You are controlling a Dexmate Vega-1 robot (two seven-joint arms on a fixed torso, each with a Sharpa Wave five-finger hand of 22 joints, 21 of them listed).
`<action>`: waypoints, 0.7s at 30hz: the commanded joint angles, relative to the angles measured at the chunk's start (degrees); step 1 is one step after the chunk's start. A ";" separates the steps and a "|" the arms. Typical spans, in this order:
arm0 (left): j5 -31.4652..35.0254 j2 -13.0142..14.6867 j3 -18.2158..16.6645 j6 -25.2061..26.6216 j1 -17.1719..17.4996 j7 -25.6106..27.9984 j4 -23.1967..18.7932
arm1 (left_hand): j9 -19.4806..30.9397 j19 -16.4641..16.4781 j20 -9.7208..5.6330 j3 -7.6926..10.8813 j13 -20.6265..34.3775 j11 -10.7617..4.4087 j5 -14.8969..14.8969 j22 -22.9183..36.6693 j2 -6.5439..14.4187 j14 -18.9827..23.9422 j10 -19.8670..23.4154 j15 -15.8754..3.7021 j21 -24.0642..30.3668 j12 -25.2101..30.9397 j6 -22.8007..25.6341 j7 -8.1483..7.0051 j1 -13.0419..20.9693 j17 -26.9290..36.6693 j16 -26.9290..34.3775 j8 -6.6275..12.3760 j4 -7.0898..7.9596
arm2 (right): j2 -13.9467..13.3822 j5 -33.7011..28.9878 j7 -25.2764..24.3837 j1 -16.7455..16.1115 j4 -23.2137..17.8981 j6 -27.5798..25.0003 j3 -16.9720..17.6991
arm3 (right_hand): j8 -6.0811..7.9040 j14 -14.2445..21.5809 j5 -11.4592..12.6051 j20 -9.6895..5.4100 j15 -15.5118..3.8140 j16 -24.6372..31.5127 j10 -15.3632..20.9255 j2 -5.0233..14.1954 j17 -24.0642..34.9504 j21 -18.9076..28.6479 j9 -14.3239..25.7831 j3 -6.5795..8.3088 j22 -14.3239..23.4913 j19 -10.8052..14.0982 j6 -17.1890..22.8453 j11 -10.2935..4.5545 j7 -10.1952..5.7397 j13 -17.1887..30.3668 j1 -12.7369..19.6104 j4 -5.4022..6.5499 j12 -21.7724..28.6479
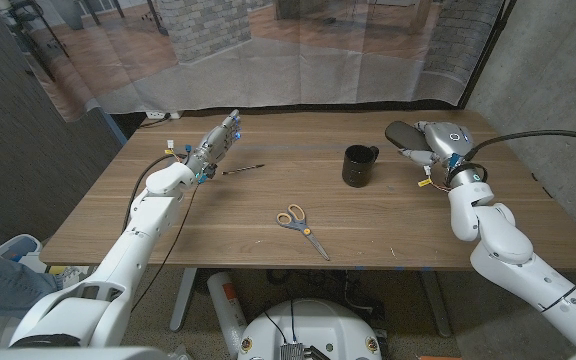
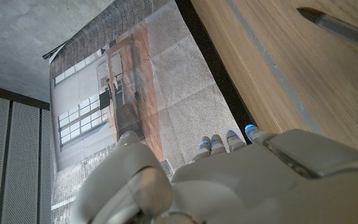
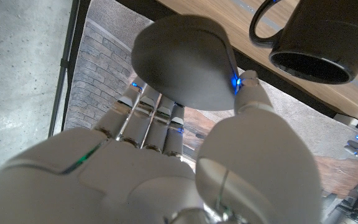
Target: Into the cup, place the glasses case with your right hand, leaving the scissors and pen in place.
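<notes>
Step in hand: the carry. The glasses case (image 1: 404, 134) is off the worktop (image 1: 268, 245), held in the air just beside the cup (image 1: 359, 165) on its right-hand side, not yet over the mouth.
Next move: as I judge it, bring the case across until it is over the cup's opening, tip 1 end down and lower it in before letting go. The cup looks narrow for the case, so alignment matters.
Right hand (image 1: 430, 143): closed around the case, fingers behind it and thumb (image 3: 248, 87) pressed on its front edge in the wrist view.
Left hand (image 1: 218, 141): holds nothing, fingers straight and together, raised near the pen (image 1: 242, 169).
Scissors (image 1: 301, 228): flat on the worktop, well apart from the cup, untouched.
</notes>
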 commanded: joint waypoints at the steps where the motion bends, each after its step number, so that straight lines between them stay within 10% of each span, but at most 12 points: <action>1: -0.20 0.22 -0.20 0.36 0.85 0.22 -1.38 | 0.19 -3.24 -0.12 -0.19 0.18 0.07 -0.14 0.23 0.24 -2.94 -0.44 -0.07 0.41 0.03 -0.07 0.05 0.41 0.23 0.05 -0.05 0.08 | -0.72 -4.90 2.03 0.19 -0.79 1.90 -0.11 | 0.06 0.37 -0.15 -0.93 -7.72 -0.19 8.84 13.28 0.13 -0.09 0.30 0.05 0.27 0.16 12.02 -8.97 -12.36 0.21 13.14 0.14 0.08; 21: 0.09 -0.06 0.30 1.42 2.30 1.61 -4.29 | 0.19 -3.48 -0.08 -0.36 0.18 0.02 -0.18 0.23 0.38 -3.02 -0.53 -0.05 0.35 0.02 -0.04 0.01 0.55 0.23 0.05 -0.04 0.06 | -1.69 -11.65 5.18 2.56 -0.36 6.35 -1.04 | -0.15 0.44 -0.44 -1.04 -7.69 -0.32 8.85 13.51 0.17 -0.10 0.29 -0.06 0.27 0.24 12.06 -8.96 -12.46 0.26 13.50 0.22 -0.04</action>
